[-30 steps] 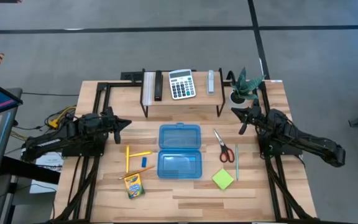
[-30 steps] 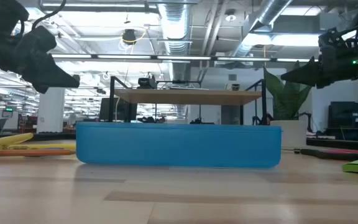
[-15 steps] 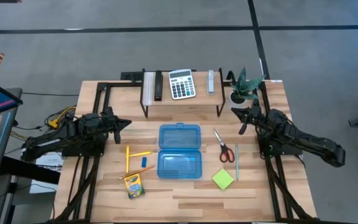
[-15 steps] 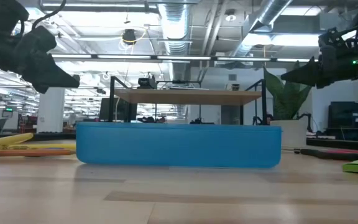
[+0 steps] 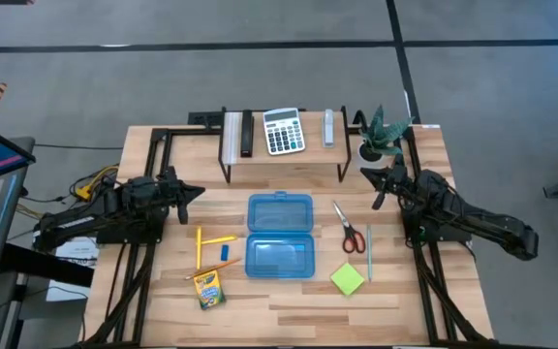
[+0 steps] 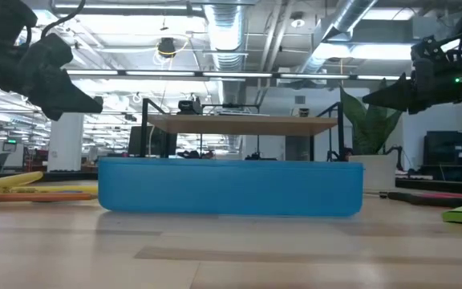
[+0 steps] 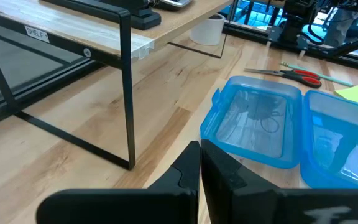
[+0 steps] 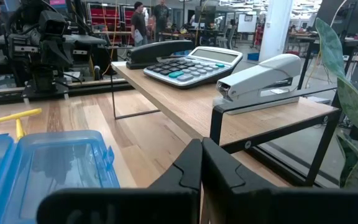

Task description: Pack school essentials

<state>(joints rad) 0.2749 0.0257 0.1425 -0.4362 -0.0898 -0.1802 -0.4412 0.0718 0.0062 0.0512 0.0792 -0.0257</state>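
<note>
1. High view shows the left tool (image 5: 194, 192) parked above the counter's (image 5: 289, 301) left side and the right tool (image 5: 368, 175) above its right side. Each has its fingers pressed together with nothing between them; the wrist views show the closed tips meeting on empty air.
2. Between the two tools lies the open blue pencil case (image 5: 280, 236), lid flat, both halves empty. It looks like thin, clear plastic: light, a bit slippery, likely to slide if nudged.
3. Just ahead of the left tool and toward the counter's front lie the yellow pencils (image 5: 207, 242), the small blue eraser (image 5: 224, 252) and, farther front, the crayon box (image 5: 207, 288).
   - Pencils: stiff, thin, prone to roll; a pinch across the middle should keep them level.
   - Eraser: small, rubbery, grippy; take it across its short sides.
   - Crayon box: light cardboard that will crush under a hard squeeze; take it across the narrow width.
4. Near the right tool, on its front side, lie the red-handled scissors (image 5: 351, 229), the thin green pen (image 5: 369, 254) and the sticky-note pad (image 5: 348, 279).
   - Scissors: the heaviest item, rigid; hold near the pivot.
   - Pen: slim and smooth; pinch at mid-length.
   - Pad: soft-edged stack, low on the counter; grip opposite edges.
</note>
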